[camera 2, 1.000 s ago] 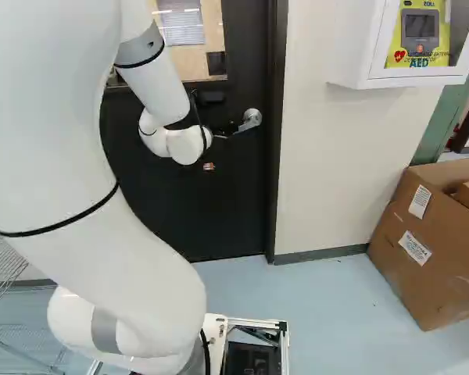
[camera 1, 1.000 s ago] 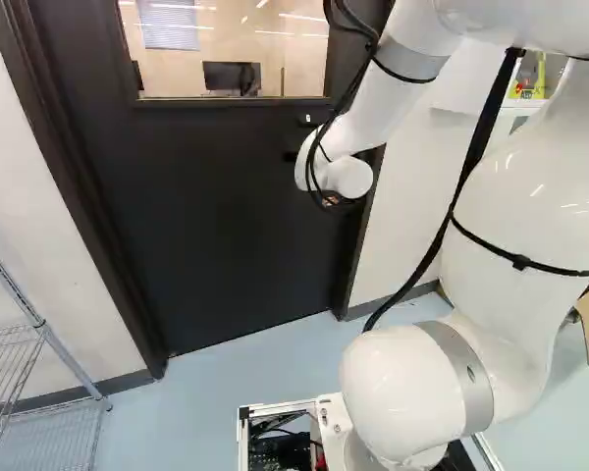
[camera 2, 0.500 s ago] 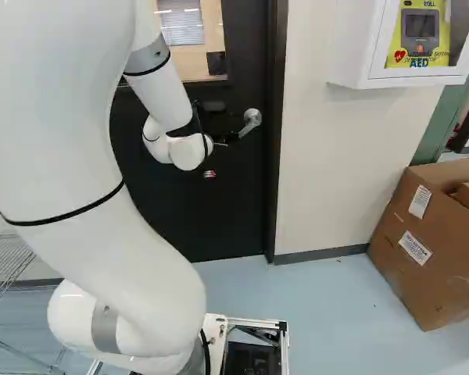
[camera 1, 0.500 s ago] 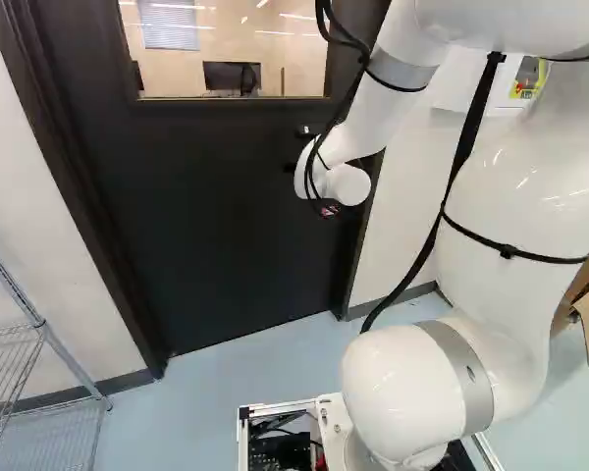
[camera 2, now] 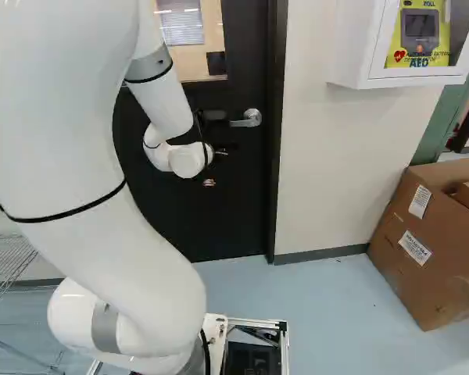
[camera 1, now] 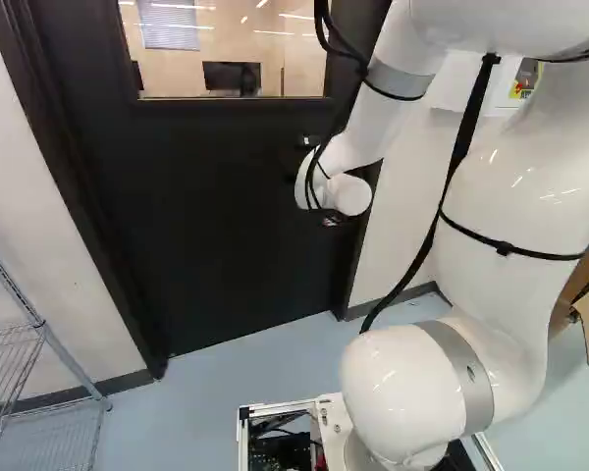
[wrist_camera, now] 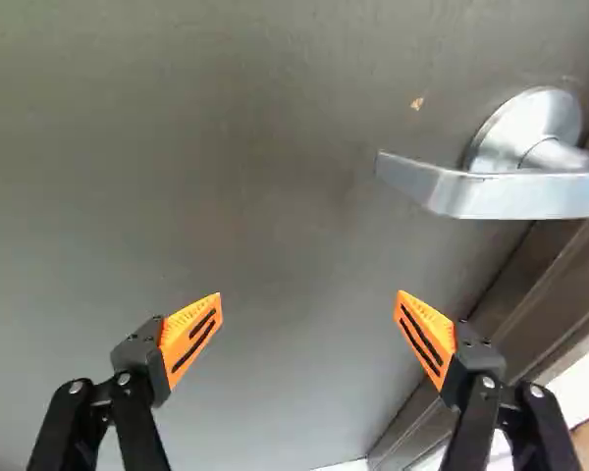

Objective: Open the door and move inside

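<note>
One big black door (camera 2: 242,203) stands ahead, shut in its dark frame. My long white arm (camera 1: 510,206) bends up and reaches toward it, with black cords running along it. A wire shelf (camera 1: 41,327) stands by the wall at the left of the left base view. On the floor at the right of the right base view sits a big brown box (camera 2: 406,226) with white stickers. High up in the door is a window (camera 1: 191,74). A white wall box (camera 2: 352,43) hangs near the door, above the floor, with something yellow inside. Through the window I see a dark screen (camera 1: 232,78). The black gripper (camera 2: 216,167) is near the door, with its two fingers spread wide, and it grips nothing. The shiny door handle (camera 2: 246,119) sits near the door's edge, on the same side as the white wall box. It lies flat and level, a bit higher than the gripper, and no finger touches it. Each finger has a small orange pad (wrist_camera: 185,339), and the pads are well apart, with bits of black on them.
</note>
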You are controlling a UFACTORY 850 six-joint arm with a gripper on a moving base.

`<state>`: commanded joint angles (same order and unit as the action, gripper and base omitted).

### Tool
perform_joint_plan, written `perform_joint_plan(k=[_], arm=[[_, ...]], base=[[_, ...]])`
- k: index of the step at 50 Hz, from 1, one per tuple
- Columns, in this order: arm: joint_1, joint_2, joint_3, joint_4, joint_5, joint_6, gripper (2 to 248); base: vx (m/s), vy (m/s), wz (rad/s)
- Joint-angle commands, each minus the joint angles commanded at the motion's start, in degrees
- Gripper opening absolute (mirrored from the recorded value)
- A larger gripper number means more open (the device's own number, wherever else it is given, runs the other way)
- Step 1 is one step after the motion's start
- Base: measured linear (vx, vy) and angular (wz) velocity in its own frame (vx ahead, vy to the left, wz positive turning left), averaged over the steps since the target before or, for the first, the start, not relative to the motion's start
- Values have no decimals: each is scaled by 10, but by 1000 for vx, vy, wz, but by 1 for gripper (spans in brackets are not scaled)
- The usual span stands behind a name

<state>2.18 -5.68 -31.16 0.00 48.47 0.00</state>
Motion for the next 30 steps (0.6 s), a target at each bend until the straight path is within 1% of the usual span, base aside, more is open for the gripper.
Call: perform_joint_plan(k=[7,13,30], arm=[[0,7,11,0,0,0,247],[-2,21,26,0,0,0,247],[-12,86,72,0,0,0,247]], base=[[0,0,0],[0,0,0],[0,0,0]])
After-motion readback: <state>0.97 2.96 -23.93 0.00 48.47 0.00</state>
